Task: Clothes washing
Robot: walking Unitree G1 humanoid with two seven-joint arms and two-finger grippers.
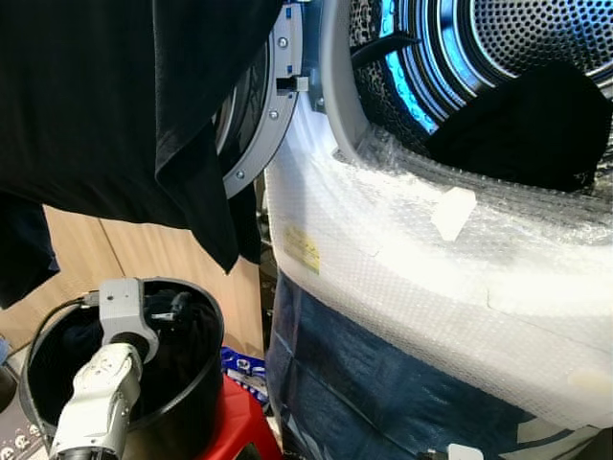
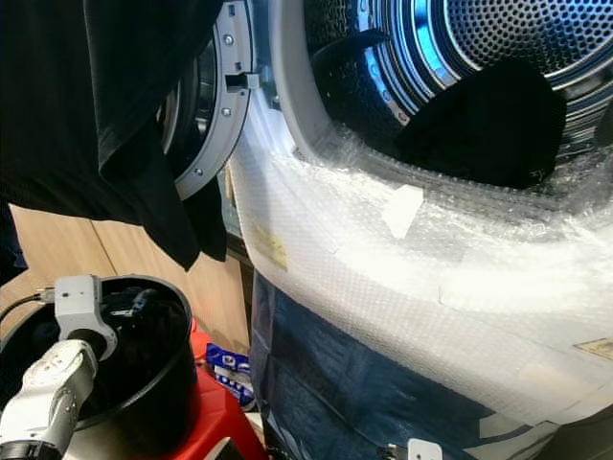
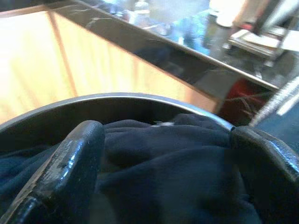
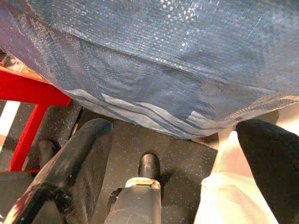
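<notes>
Clothes: dark garments (image 1: 182,331) fill a black round bucket (image 1: 196,402) at lower left, which stands on a red stool (image 1: 239,422) beside the washing machine. Individual pieces in the bucket cannot be separated; they read as one dark mass.

Left gripper (image 3: 163,172) sits down inside the bucket. In the left wrist view its two black fingers (image 3: 70,168) are spread wide, with dark cloth bulging between them and touching them. Both fingertips are in view, wide apart, so no fabric is actually pinched.

Another dark piece (image 1: 536,125) lies in the lit blue drum (image 1: 450,48), at the front lip of the opening. A large black garment (image 1: 105,105) hangs across the upper left, cut off by the frame; what it hangs from is hidden. It covers much of the open washer door (image 1: 263,105).

Washer front is wrapped in bubble wrap (image 1: 402,268), with blue sheeting (image 1: 383,383) below.

Right gripper (image 4: 182,168): fingers spread apart, nothing between them, pointed at the speckled dark floor (image 4: 177,158) near the foot of the blue sheeting.
</notes>
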